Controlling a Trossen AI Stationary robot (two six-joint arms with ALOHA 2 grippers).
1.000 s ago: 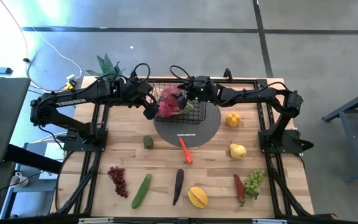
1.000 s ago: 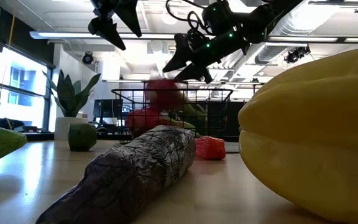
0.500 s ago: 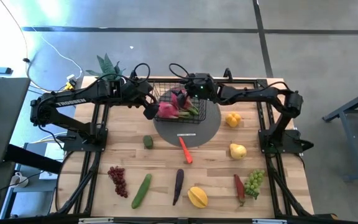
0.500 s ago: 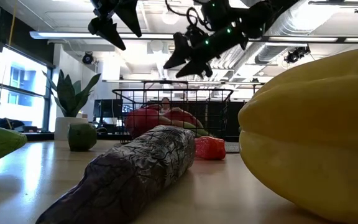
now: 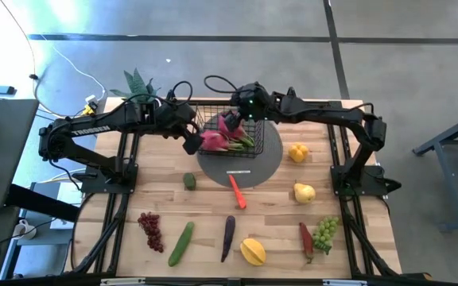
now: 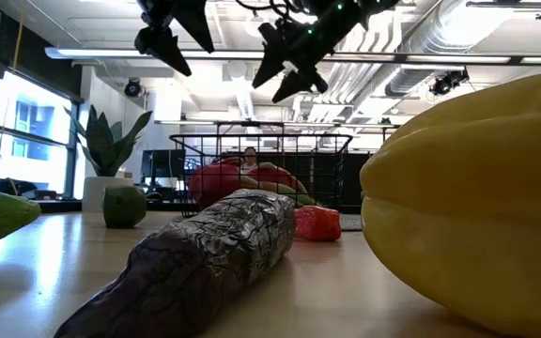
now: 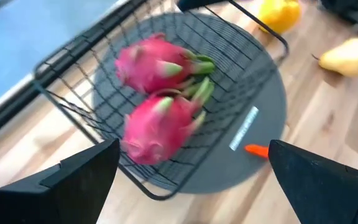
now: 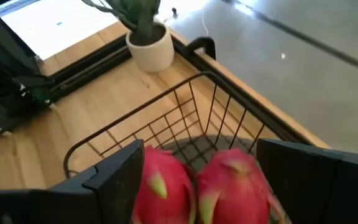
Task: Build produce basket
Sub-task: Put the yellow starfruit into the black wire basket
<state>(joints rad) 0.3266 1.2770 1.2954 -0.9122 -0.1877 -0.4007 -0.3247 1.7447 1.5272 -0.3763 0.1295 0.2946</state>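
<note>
- A butcher-block table (image 5: 213, 199) stands on a grey concrete floor; in the low view an office with ceiling ducts and a bright window lies behind it.
- The basket (image 5: 227, 131), black wire mesh, sits on the grey round mat (image 5: 265, 163) at the far middle of the table, with two pink dragon fruits (image 7: 157, 93) lying side by side inside it.
- In the low view the dragon fruits are partly hidden behind a purple pod (image 6: 205, 258) in the foreground, and a large yellow fruit (image 6: 472, 202) is cut off at the right edge.
- The left gripper (image 5: 191, 141) hangs at the basket's left edge, arm reaching in from the left, fingers spread wide and holding nothing.
- The right gripper (image 5: 241, 111) hovers over the basket's far edge, fingers apart and empty; a second ago it was lower, over the basket's middle, with one dragon fruit higher and blurred in the low view.
- The rest of the produce lies on the near half: carrot (image 5: 237, 191), cucumber (image 5: 181, 243), red grapes (image 5: 151, 230), green grapes (image 5: 324, 232).
- A spiky potted plant (image 8: 145, 34) stands at the far left corner.
</note>
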